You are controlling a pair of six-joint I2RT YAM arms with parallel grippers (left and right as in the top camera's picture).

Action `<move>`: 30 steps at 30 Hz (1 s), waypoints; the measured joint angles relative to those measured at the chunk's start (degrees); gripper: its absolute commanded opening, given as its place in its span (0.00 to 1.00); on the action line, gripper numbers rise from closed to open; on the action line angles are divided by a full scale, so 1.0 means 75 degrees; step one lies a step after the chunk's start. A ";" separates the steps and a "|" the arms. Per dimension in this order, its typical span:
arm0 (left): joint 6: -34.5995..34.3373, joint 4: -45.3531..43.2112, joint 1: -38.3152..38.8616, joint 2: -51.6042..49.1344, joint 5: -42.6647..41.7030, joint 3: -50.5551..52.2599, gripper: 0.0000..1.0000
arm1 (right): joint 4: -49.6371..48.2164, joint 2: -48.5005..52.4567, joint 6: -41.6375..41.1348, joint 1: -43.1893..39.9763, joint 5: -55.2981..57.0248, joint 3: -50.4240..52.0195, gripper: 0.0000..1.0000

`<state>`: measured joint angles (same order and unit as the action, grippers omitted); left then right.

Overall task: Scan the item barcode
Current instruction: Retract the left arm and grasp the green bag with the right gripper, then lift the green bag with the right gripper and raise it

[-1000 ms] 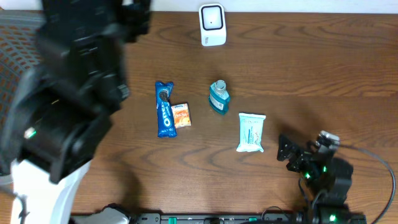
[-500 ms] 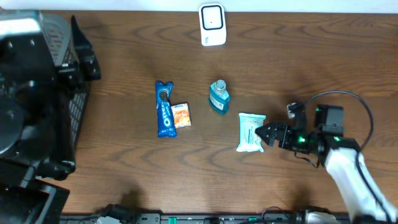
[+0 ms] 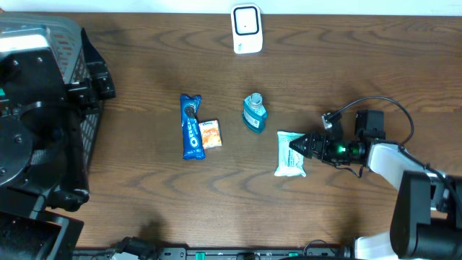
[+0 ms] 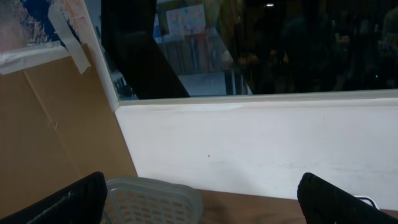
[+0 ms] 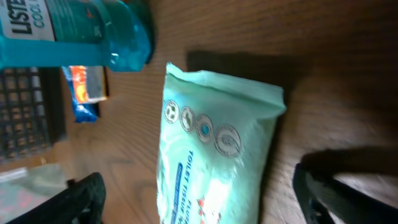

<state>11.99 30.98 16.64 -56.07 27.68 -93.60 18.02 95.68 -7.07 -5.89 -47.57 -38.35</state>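
A pale green wipes pack [image 3: 290,154] lies flat on the wooden table, right of centre. My right gripper [image 3: 298,146] is open at the pack's right edge. In the right wrist view the wipes pack [image 5: 214,149] lies between the two dark fingers [image 5: 79,200], which stand apart on either side without gripping it. A white barcode scanner [image 3: 246,29] stands at the table's far edge, centre. My left gripper [image 4: 199,208] is open and holds nothing. It is raised at the far left, facing a wall.
A blue mouthwash bottle [image 3: 254,113], a blue cookie pack [image 3: 190,127] and a small orange packet [image 3: 211,134] lie mid-table, left of the wipes. A grey mesh basket [image 3: 43,32] sits at the far left, under my left arm [image 3: 29,144].
My right arm has swung from the table's near right corner up to the wipes pack, and its jaws now straddle the pack. The left arm has shifted, now covering most of the basket.
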 measured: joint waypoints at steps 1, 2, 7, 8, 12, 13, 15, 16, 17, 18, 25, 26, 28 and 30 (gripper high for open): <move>0.0000 -0.0003 0.0000 0.0000 -0.0009 0.0000 0.98 | -0.0017 0.0122 -0.0047 0.0003 -0.0117 -0.0047 0.91; 0.0000 -0.0003 0.0000 0.0000 -0.0020 0.0000 0.98 | -0.0026 0.0198 -0.0111 0.0015 -0.0207 -0.0073 0.91; 0.0000 0.0000 0.0000 -0.0003 -0.0047 0.0000 0.98 | 0.0108 0.0312 -0.0694 0.0513 -0.0166 -0.0172 0.94; 0.0000 -0.0006 0.0000 0.0000 -0.0050 0.0000 0.98 | 0.0152 0.0312 -0.0836 0.0714 -0.0143 -0.0178 0.99; 0.0000 -0.0038 -0.0006 0.0012 -0.0050 0.0000 0.98 | 0.0315 0.0219 -0.1542 0.1591 0.0289 -0.0315 0.78; 0.0000 -0.0041 -0.0006 0.0017 -0.0050 0.0000 0.98 | 0.0323 0.0189 -0.1751 0.1784 0.0568 -0.0335 0.60; 0.0000 -0.0044 -0.0006 0.0082 -0.0050 0.0000 0.98 | 0.0335 0.0201 -0.2008 0.2014 0.1142 -0.0356 0.21; 0.0000 -0.0044 -0.0006 0.0125 -0.0050 0.0003 0.98 | 0.0289 0.0233 -0.2165 0.2072 0.1346 -0.0347 0.10; 0.0000 -0.0041 -0.0006 0.0187 -0.0050 0.0003 0.98 | 0.0189 0.0259 -0.2241 0.2116 0.1545 -0.0297 0.05; 0.0000 -0.0032 -0.0006 0.0265 -0.0050 0.0006 0.98 | 0.0023 0.0318 -0.2352 0.2116 0.1527 -0.0230 0.01; 0.0000 -0.0020 -0.0006 0.0895 -0.0047 0.0006 0.98 | -0.0157 0.0382 -0.2547 0.2037 0.0933 -0.0195 0.01; 0.0000 -0.0020 -0.0006 0.1000 -0.0047 0.0006 0.98 | 0.0291 0.0376 -0.2570 0.1979 0.0781 -0.0286 0.01; 0.0000 -0.0029 -0.0006 0.1037 -0.0047 0.0006 0.98 | 0.1367 0.0315 -0.2699 0.1883 0.0621 -0.0452 0.01; 0.0000 -0.0015 -0.0006 0.1035 -0.0050 0.0006 0.98 | 0.2754 0.0134 -0.2990 0.1676 0.0568 -0.0548 0.01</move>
<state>11.99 30.87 16.60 -48.31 27.31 -93.56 38.68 96.68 -29.50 6.68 -43.31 -42.46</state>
